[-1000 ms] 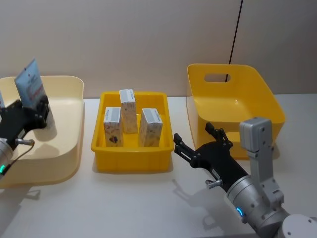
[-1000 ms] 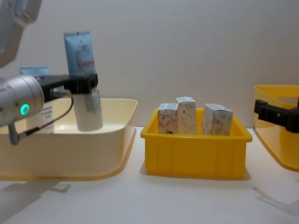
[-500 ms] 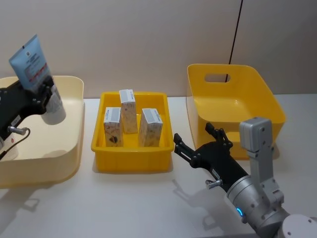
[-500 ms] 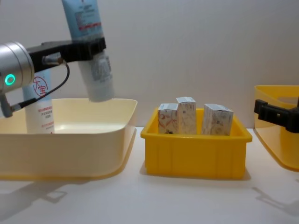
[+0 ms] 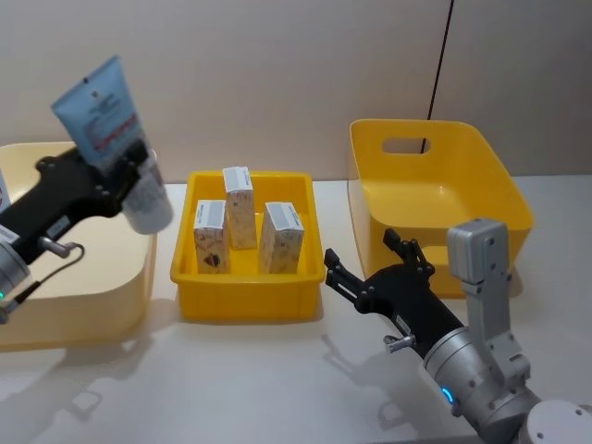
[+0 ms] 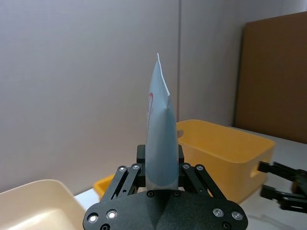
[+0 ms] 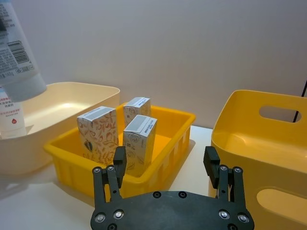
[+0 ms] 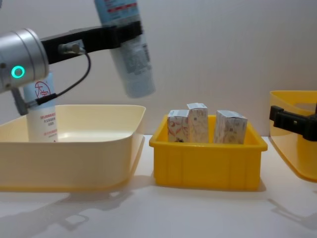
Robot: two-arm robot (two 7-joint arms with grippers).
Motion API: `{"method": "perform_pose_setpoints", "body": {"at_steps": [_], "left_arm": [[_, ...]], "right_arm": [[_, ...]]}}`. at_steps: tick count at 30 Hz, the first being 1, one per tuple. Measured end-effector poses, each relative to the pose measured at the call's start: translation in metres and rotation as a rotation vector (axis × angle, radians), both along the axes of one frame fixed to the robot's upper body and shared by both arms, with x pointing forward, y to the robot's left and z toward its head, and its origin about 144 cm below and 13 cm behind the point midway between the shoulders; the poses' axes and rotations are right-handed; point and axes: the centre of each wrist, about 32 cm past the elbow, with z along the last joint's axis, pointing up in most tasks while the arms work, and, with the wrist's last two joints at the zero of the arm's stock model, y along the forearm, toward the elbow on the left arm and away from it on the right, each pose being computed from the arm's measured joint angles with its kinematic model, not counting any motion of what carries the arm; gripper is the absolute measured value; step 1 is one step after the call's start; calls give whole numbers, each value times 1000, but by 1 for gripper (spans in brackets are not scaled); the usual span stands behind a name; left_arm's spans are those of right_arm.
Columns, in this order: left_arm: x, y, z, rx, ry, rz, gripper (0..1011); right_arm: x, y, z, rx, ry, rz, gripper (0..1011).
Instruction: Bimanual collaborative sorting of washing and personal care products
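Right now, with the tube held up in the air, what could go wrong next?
1. The tube sits tilted in the left gripper; it might slip onto the rim of the cream bin, with the open right gripper far off.
2. Its cap looks barely above the upright cartons in the small yellow bin; a low sweep across could topple them.

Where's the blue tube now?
On the robot's left in the head view, the left hand holds the blue tube above the edge of the cream bin, beside the small yellow bin.
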Motion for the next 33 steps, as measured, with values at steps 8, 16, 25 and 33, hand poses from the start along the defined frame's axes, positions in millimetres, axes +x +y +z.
{"method": "perform_pose_setpoints", "body": {"at_steps": [8, 16, 25, 33], "left_arm": [[-1, -16, -2, 0, 8, -124, 308], [-2, -36, -10, 12, 24, -212, 310], [-5, -52, -17, 21, 24, -247, 308], [-6, -58, -20, 25, 22, -259, 308]], "right_arm": [[0, 0, 0, 0, 0, 0, 1001], [0, 0, 0, 0, 0, 0, 1001], [0, 0, 0, 0, 0, 0, 1001], [0, -1, 1, 4, 0, 4, 1001]]}}
